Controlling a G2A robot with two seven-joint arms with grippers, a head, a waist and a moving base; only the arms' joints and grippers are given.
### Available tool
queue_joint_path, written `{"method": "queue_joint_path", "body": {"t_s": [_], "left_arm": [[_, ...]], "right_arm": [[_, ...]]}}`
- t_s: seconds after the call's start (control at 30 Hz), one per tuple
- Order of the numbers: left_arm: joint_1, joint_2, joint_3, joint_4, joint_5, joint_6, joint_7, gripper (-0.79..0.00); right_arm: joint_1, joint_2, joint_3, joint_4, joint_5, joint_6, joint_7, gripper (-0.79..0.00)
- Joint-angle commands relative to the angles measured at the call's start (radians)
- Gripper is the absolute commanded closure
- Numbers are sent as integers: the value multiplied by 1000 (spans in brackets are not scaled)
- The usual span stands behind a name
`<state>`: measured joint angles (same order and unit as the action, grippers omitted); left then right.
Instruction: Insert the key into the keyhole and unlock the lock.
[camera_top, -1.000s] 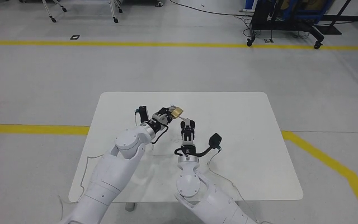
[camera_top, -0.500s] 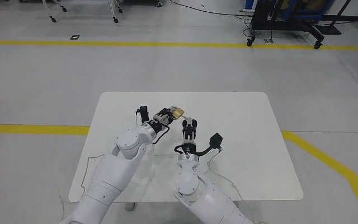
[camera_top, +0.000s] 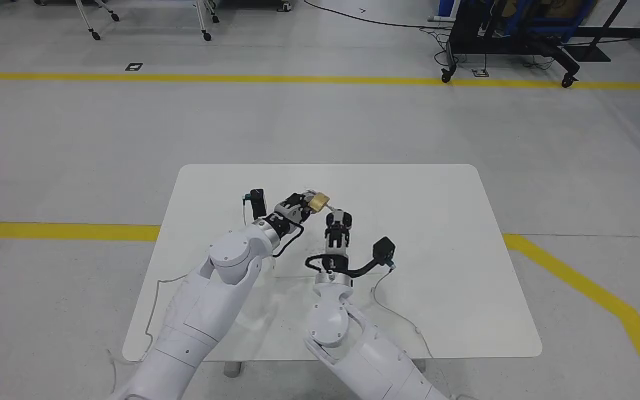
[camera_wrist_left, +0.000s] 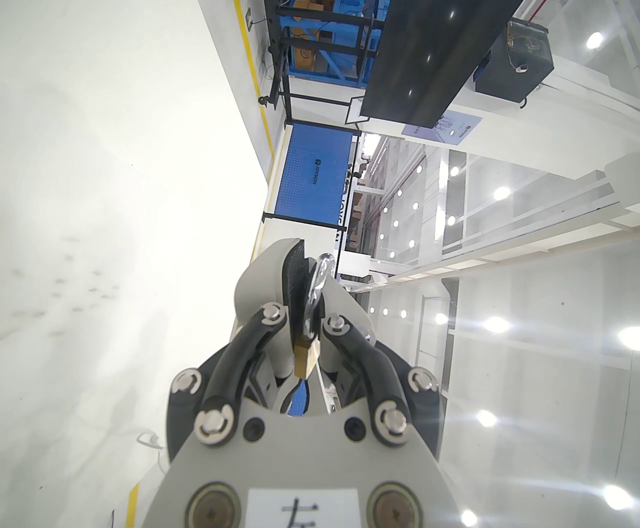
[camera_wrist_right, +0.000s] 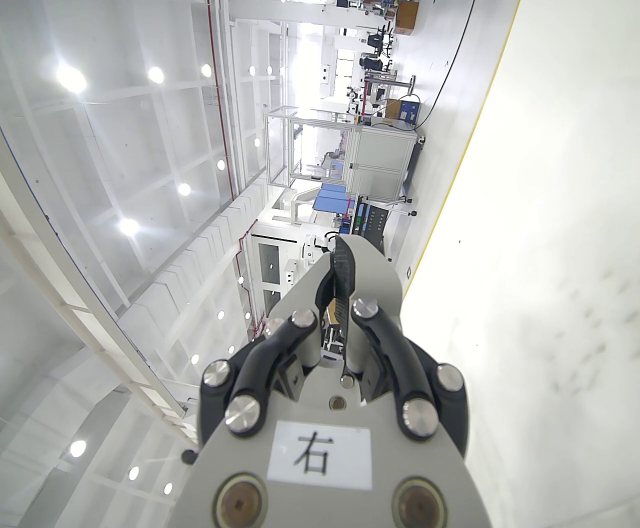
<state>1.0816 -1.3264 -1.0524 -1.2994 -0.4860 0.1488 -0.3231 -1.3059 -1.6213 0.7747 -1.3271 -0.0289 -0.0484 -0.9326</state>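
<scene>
Carefully is the word here: the left gripper (camera_wrist_left: 310, 267) is clenched on the lock (camera_top: 316, 201), its pads (camera_wrist_left: 295, 280) pinching the silver shackle (camera_wrist_left: 317, 286) while the brass body (camera_wrist_left: 304, 357) sticks out toward the right gripper. The right gripper (camera_wrist_right: 336, 262) is pressed fully closed. A key would sit in that pinch, yet I cannot make one out, so treat its pose as unknown. From above, the lock lies just beyond the right gripper's tips and a touch to one side, both over the table (camera_top: 440, 260). They are near each other, but whether they touch I cannot tell. I judge the step in hand to be alignment before insertion. To do it well, bring the key square to the keyhole, not at a slant, and close the gap slowly along the key's own length. The lock is gripped by the shackle alone, so its body may swing under a push. Press lightly, let the left gripper brace, and turn only once the key is fully seated
</scene>
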Motion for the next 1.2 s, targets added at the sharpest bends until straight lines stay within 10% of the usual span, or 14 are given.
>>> {"method": "queue_joint_path", "body": {"t_s": [0.0, 1.17], "left_arm": [[1, -1, -3, 0, 1, 0, 1, 0], [29, -1, -40, -37, 89, -34, -39, 0]], "right_arm": [[-3, -4, 2, 1, -9, 1, 4, 0], [-177, 2, 143, -180, -143, 31, 293, 0]]}}
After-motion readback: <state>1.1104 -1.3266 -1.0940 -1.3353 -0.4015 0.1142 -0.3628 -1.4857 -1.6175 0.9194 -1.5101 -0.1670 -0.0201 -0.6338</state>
